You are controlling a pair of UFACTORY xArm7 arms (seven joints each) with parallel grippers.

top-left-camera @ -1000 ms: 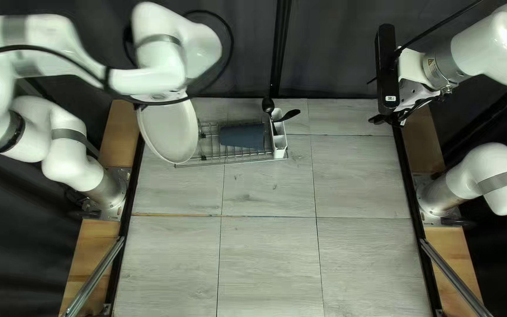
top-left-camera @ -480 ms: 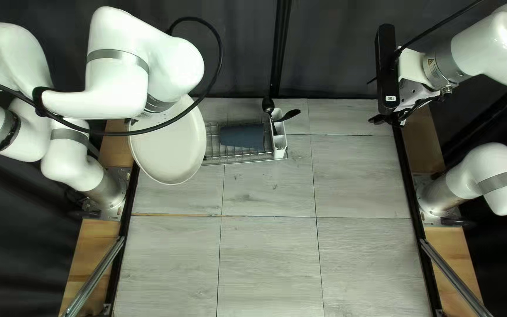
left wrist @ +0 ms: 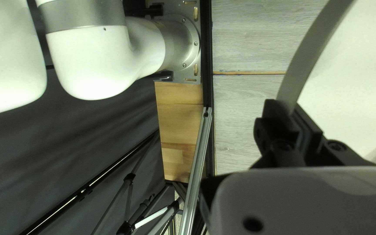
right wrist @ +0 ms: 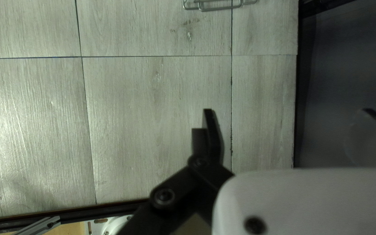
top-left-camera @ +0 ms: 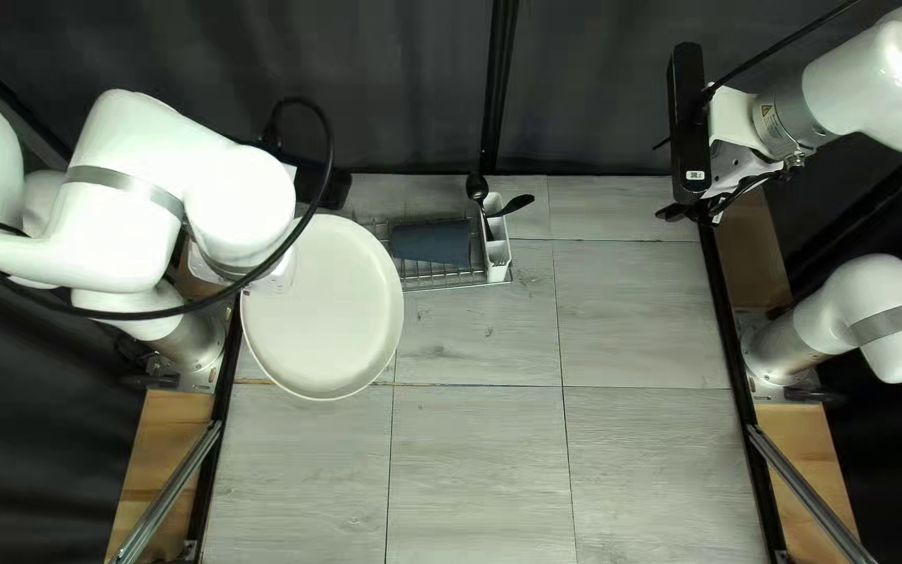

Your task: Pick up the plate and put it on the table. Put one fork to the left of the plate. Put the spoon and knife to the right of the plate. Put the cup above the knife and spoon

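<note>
The left hand [left wrist: 286, 108] is pinching the round, smooth, off-white plate [top-left-camera: 328, 313] by its rim over the left of the grey wood-grained counter [top-left-camera: 477, 460], where its overhanging weight could be twisting it loose, while the right hand [right wrist: 287, 111] is standing open.

Open table [top-left-camera: 628, 313] right of rack [top-left-camera: 456, 285]

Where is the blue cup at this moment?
In the top left view, the cup sits in the wire rack near the table's far edge, just left of the white cutlery holder.
</note>
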